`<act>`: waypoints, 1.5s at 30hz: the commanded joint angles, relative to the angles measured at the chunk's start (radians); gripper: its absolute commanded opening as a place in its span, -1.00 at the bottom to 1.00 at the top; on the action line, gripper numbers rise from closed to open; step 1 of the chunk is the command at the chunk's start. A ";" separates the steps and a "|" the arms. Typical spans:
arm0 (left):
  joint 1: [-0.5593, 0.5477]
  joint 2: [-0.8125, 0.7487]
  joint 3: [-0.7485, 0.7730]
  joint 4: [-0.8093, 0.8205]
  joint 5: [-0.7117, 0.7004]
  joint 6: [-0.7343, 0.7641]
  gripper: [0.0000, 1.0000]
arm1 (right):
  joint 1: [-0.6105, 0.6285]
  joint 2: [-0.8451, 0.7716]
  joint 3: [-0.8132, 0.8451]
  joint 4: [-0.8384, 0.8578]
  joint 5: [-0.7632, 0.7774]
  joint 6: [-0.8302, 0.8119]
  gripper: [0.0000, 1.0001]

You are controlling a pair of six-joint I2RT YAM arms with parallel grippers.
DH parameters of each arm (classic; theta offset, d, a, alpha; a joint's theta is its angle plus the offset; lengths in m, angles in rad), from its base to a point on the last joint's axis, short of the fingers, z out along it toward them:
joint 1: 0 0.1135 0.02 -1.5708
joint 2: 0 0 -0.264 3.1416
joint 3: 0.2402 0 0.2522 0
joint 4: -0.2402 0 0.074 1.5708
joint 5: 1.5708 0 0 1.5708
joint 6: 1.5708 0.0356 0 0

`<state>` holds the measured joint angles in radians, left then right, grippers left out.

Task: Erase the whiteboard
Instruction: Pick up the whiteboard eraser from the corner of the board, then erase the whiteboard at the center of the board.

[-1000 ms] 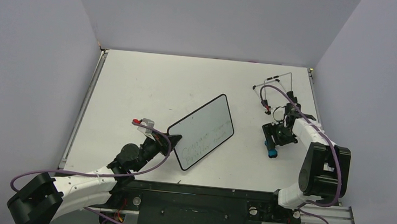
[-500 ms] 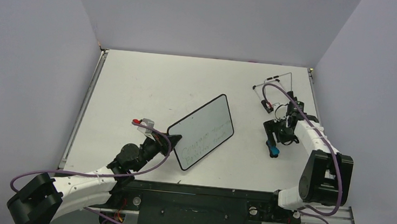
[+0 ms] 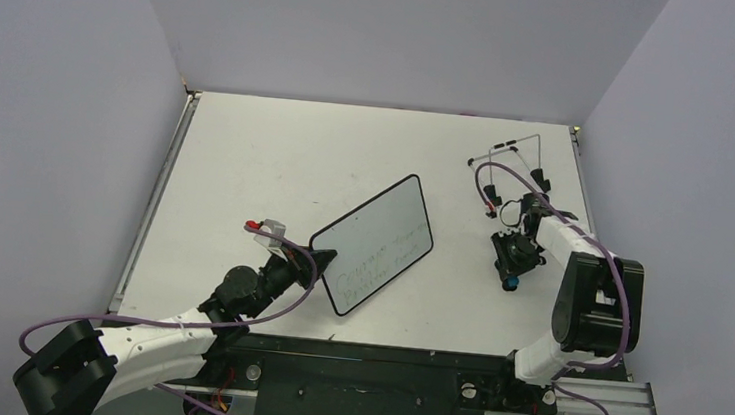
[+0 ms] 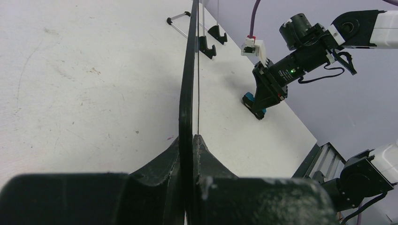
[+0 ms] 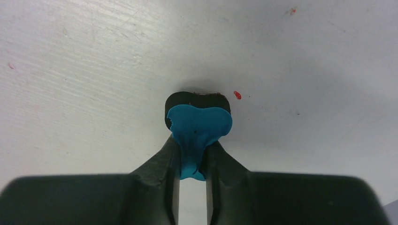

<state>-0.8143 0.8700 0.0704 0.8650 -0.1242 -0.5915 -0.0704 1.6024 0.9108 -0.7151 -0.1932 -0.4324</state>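
Observation:
The whiteboard [image 3: 372,244], white with a thin black rim, carries faint green handwriting on its lower half. My left gripper [image 3: 324,256] is shut on the board's left edge. The left wrist view shows the board edge-on [image 4: 187,84], clamped between that gripper's [image 4: 190,140] two jaws. The small blue eraser [image 5: 199,124], with a black pad beneath, rests on the table at the right [image 3: 510,277]. My right gripper [image 5: 192,150] points down at it and is shut on its narrow waist, seen from above at the gripper [image 3: 512,268].
A thin wire stand [image 3: 513,160] with black feet sits at the back right, just behind the right arm, and shows in the left wrist view as the stand [image 4: 197,35]. The table's metal rail [image 3: 153,199] runs down the left side. Small red specks [image 5: 237,95] mark the table.
My right gripper, open over the eraser a moment ago, has closed on it, and its wrist has turned slightly. The left arm and the whiteboard have not moved.

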 commanded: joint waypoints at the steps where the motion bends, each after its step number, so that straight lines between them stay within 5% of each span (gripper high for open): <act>1: 0.001 -0.008 -0.001 0.046 0.012 0.011 -1.00 | 0.019 -0.039 0.028 0.023 0.039 -0.002 -0.95; 6: 0.001 -0.018 -0.003 0.044 0.011 -0.006 -1.00 | 0.057 -0.171 0.030 -0.050 -0.109 -0.122 -1.00; 12: 0.003 0.008 0.007 0.039 -0.005 -0.099 -1.00 | 0.409 -0.400 0.014 -0.146 -0.351 -0.433 -1.00; 18: 0.002 0.054 0.011 0.074 -0.021 -0.253 -1.00 | 0.731 -0.376 0.093 0.034 -0.235 -0.307 -1.00; 29: -0.010 0.082 0.036 0.042 -0.015 -0.375 -1.00 | 1.069 -0.272 0.039 0.388 0.056 -0.184 -1.00; 45: -0.014 0.071 0.052 0.026 -0.029 -0.365 -1.00 | 1.296 -0.148 0.056 0.227 0.112 -0.306 -1.00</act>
<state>-0.8230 0.9596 0.0696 0.8394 -0.1570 -0.9623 1.2079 1.4384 0.9470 -0.4263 -0.1020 -0.6949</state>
